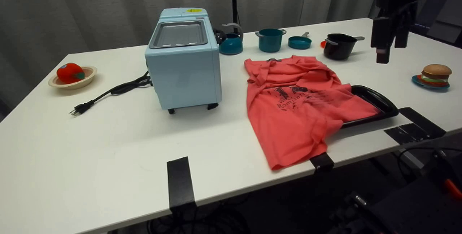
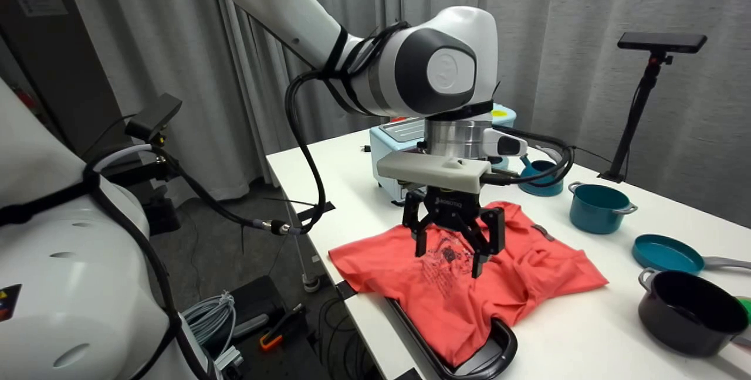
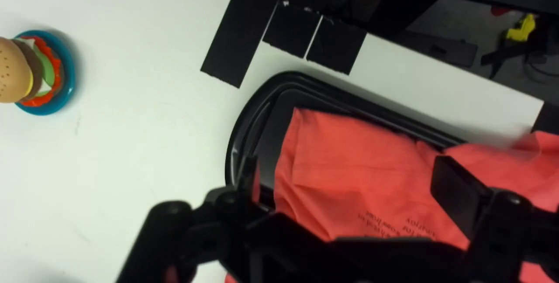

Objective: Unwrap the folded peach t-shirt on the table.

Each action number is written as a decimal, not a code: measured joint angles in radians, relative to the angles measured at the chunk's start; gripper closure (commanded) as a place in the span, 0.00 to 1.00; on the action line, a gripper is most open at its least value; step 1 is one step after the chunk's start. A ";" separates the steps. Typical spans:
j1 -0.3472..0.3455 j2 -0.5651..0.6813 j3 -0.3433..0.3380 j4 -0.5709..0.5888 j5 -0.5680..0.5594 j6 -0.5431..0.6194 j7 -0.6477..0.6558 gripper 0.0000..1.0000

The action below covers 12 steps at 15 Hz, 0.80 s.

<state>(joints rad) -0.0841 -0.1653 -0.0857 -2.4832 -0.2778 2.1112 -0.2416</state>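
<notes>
The peach t-shirt [image 1: 288, 125] lies loosely spread on the white table [image 1: 108, 147], its dark chest print facing up. Wrinkles and overlapping folds run through it, mostly toward the far end in an exterior view [image 1: 274, 71]. One part of the cloth [image 2: 452, 333] drapes over the rim and into a black tray [image 2: 499, 348]. Raised above the table, my gripper [image 2: 449, 261] has its fingers wide apart and touches no cloth. In the wrist view the gripper [image 3: 346, 163] looks down on the shirt [image 3: 349, 152] and the tray, with nothing held between the fingers.
A light-blue appliance [image 1: 184, 75] stands beside the shirt. Behind are a teal pot [image 1: 270, 40], a teal pan [image 1: 299, 42] and a black pot [image 1: 339, 48]. A toy burger [image 1: 435, 75] sits past the tray. A bowl [image 1: 86, 78] holds a red item [image 1: 69, 73].
</notes>
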 measured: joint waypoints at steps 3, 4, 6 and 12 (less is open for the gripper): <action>0.009 0.026 0.005 0.010 0.074 0.126 0.013 0.00; 0.014 0.043 0.009 0.017 0.102 0.172 0.019 0.00; 0.027 0.090 0.022 0.034 0.151 0.262 0.034 0.00; 0.057 0.292 0.079 0.133 0.239 0.492 0.090 0.00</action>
<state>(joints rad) -0.0272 0.1268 -0.0070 -2.3499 -0.0388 2.6035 -0.1517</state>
